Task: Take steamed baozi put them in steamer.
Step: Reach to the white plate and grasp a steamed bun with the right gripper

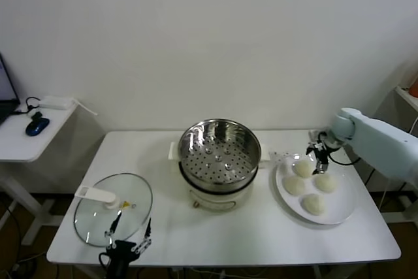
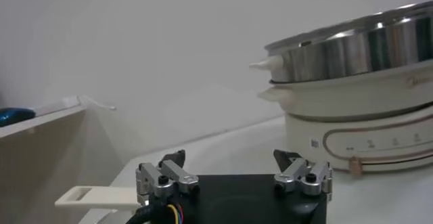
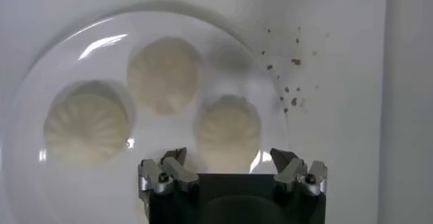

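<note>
The steamer [image 1: 219, 155] stands mid-table, a shiny steel pot with a perforated tray on a cream base; its tray holds nothing. Four cream-white baozi lie on a white plate [image 1: 345, 210] at the right: [image 1: 303, 168], [image 1: 294, 185], [image 1: 325, 182], [image 1: 313, 204]. My right gripper [image 1: 320, 159] hovers open over the plate's far side. In the right wrist view it [image 3: 230, 158] is open above one baozi [image 3: 229, 132], with two more baozi [image 3: 164, 73] [image 3: 88, 127] beyond it. My left gripper [image 1: 127, 238] is open and empty at the table's front left.
A round glass lid [image 1: 112, 208] with a white handle [image 2: 95, 196] lies front left, just beside my left gripper [image 2: 230, 159]. The steamer [image 2: 358, 63] rises to its right. Dark crumbs [image 3: 291, 76] dot the table beside the plate [image 3: 40, 83]. A side table with a blue mouse [image 1: 37, 124] stands far left.
</note>
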### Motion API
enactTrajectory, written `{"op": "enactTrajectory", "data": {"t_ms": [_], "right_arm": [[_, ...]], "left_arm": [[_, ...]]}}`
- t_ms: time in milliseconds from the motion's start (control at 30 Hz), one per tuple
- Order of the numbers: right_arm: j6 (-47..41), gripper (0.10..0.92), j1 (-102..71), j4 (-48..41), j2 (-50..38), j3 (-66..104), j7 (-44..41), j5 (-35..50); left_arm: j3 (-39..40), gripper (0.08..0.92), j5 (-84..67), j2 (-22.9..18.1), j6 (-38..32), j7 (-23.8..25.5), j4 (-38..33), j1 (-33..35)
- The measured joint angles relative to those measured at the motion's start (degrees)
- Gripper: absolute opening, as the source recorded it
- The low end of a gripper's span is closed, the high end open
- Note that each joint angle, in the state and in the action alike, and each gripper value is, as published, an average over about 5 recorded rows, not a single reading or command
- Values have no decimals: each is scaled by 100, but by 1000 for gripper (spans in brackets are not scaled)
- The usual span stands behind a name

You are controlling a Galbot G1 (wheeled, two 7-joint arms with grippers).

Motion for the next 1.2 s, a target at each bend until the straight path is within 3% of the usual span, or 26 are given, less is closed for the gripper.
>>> {"op": "enactTrajectory", "data": {"t_ms": [600, 933, 1200], "right_arm": [[335, 821, -336, -806, 439, 465, -13, -314], [395, 670, -352, -850, 442, 533, -35, -361], [446, 645, -195, -571, 304, 423, -58, -260]], "left_arm": [[-10, 823, 55, 2, -83, -22, 112, -36], [-31, 823, 52, 2, -112, -30, 122, -37], [-42, 823, 51, 2, -120, -32, 113, -25]]}}
